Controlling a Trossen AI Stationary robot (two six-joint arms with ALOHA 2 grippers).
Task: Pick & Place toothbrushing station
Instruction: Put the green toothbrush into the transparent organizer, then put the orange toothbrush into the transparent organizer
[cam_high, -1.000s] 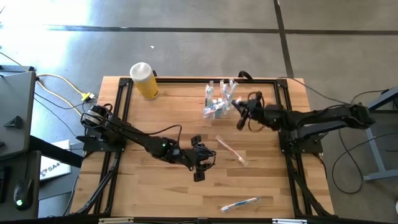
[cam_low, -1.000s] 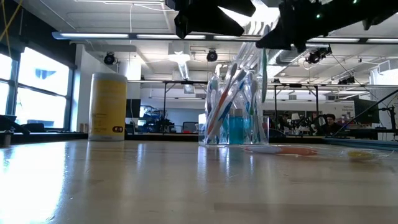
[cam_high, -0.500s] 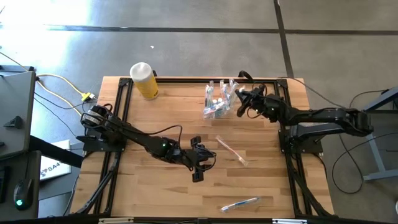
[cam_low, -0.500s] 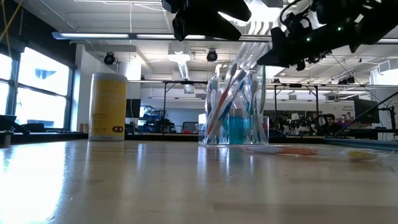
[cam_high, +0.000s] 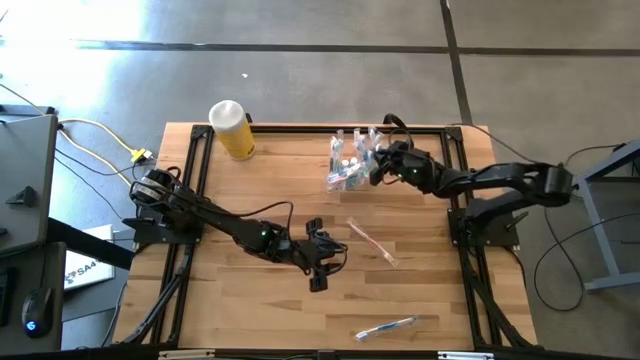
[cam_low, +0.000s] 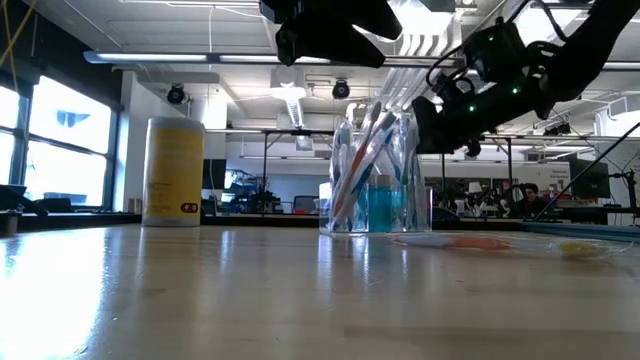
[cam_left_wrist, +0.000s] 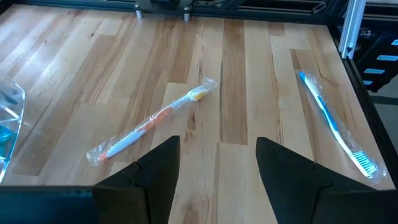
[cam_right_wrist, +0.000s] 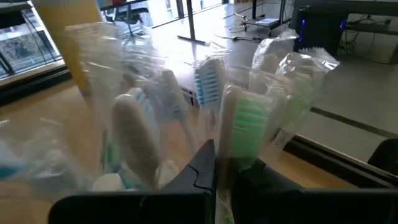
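Two risks we saw: our right gripper (cam_high: 378, 166), shut beside a green toothbrush (cam_right_wrist: 249, 118) at the cup (cam_high: 350, 165), might tip it; left gripper (cam_high: 318, 268) hung open mid-table.

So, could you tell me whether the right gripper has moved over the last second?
Yes. In the high view the right gripper has moved toward the table's far edge, right up to the clear cup.
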